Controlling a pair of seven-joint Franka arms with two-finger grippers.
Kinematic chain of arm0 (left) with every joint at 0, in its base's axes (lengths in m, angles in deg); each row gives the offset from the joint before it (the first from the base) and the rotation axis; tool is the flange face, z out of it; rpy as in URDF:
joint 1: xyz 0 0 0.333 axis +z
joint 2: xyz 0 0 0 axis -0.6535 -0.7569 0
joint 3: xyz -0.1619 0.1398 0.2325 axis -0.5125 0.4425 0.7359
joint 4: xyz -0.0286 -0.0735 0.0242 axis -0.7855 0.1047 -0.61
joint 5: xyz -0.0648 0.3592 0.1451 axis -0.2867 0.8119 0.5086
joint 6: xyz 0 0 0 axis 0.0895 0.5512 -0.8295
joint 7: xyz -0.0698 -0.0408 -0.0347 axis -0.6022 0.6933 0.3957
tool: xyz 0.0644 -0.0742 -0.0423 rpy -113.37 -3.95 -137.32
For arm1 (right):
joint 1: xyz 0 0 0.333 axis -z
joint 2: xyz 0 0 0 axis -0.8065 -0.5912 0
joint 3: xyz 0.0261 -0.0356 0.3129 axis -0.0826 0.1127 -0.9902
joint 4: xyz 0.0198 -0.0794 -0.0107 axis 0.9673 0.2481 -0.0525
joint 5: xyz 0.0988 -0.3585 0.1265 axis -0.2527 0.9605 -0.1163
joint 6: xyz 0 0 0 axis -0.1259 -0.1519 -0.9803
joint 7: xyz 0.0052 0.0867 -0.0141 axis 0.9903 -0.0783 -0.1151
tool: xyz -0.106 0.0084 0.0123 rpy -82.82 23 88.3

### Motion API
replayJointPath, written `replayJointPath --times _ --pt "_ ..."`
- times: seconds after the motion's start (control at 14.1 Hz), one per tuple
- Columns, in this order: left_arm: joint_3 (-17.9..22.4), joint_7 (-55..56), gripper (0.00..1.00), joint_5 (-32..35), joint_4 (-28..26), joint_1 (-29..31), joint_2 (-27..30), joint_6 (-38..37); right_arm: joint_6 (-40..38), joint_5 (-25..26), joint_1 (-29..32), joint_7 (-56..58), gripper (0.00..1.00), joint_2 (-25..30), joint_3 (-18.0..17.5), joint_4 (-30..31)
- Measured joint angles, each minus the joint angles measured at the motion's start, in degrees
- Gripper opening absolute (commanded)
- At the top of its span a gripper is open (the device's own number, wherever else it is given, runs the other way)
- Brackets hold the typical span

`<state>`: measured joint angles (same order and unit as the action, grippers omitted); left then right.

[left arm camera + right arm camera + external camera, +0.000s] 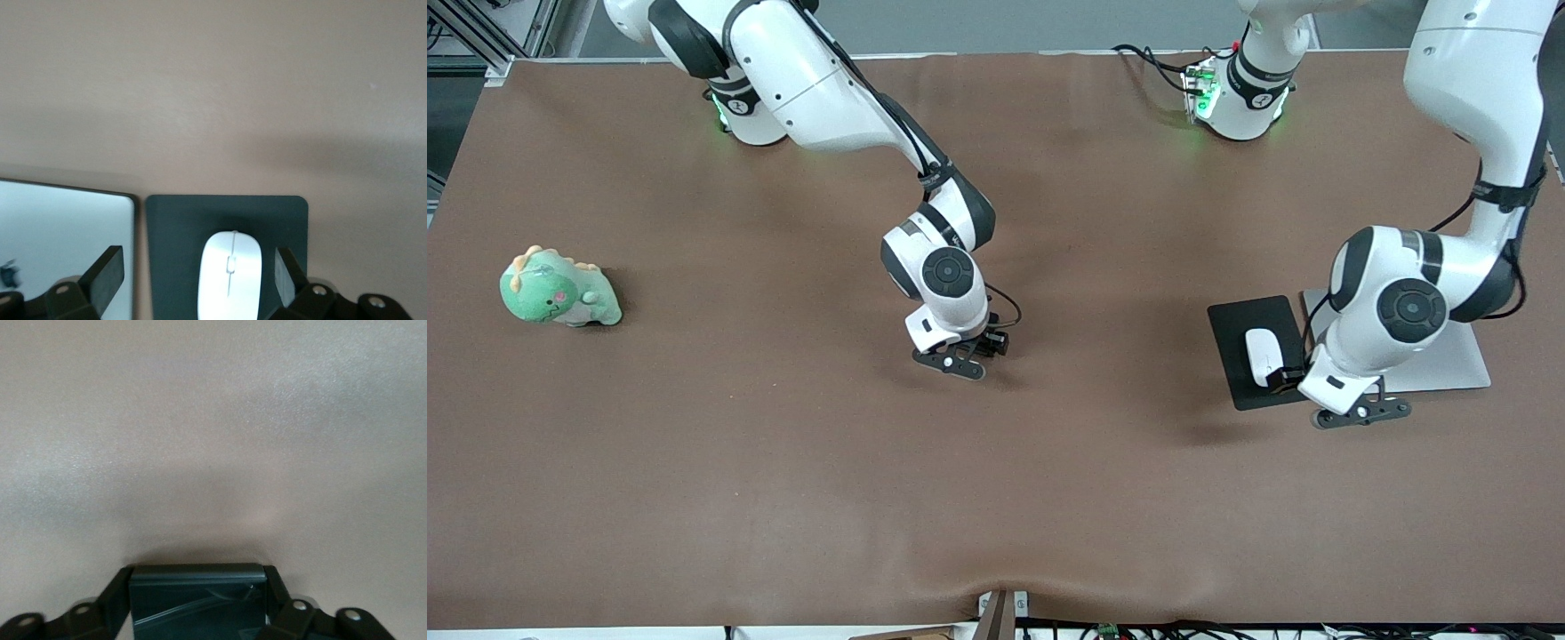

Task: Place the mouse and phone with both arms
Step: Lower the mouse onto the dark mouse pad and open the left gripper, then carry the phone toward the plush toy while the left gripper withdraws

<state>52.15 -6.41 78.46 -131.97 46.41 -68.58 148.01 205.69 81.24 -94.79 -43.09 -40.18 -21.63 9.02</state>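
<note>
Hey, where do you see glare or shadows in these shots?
Right wrist view: pale streaks of glare cross the glossy black phone. Left wrist view: the silver laptop lid mirrors bright light. Front view: soft arm shadows fall on the brown table cloth.

The phone [197,603] is cut off by the lower edge of the right wrist view; in the front view the right arm's wrist hides it entirely. The mouse [229,275] and the black pad [170,267] run off the lower edge of the left wrist view. The left arm covers part of the grey slab [1449,364], right of centre in the front view.
</note>
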Motion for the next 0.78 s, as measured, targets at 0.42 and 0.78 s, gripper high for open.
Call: replayJointPath --times 0.42,0.78 --pt "-1.98 0.25 1.0 -4.51 9.51 -0.14 0.39 -14.66 -0.28 0.0 0.84 -0.08 0.05 0.65 0.57 -0.31" --pt "-2.17 0.24 1.0 -4.98 16.45 -0.11 4.9 -23.51 -5.67 0.0 6.79 2.46 0.05 7.84 1.0 1.94"
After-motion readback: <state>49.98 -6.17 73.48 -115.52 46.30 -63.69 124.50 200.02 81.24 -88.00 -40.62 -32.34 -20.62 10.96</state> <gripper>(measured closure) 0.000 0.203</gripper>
